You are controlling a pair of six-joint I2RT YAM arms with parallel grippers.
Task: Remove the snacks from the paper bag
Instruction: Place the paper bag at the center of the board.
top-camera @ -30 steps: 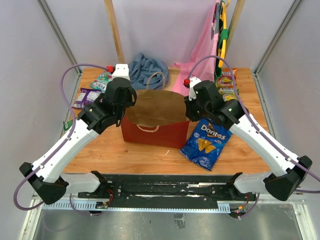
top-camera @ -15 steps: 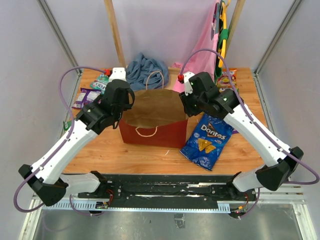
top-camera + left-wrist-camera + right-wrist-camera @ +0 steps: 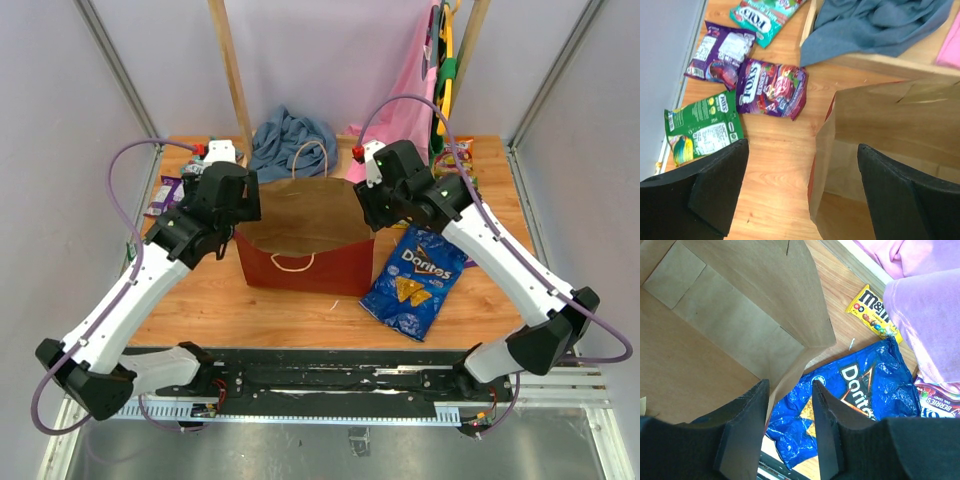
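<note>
Between left hand [image 3: 812, 195] and right hand [image 3: 787, 430], paper bag [image 3: 320, 268], Doritos bag [image 3: 412, 280] outside.

Red paper bag [image 3: 340, 272] upright, open, snacks [image 3: 410, 282] outside

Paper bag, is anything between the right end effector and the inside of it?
Only a wall of the paper bag itself: its right-hand top edge sits between the open jaws of the right end effector. The mouth is open; nothing else visible blocks the way in.
</note>
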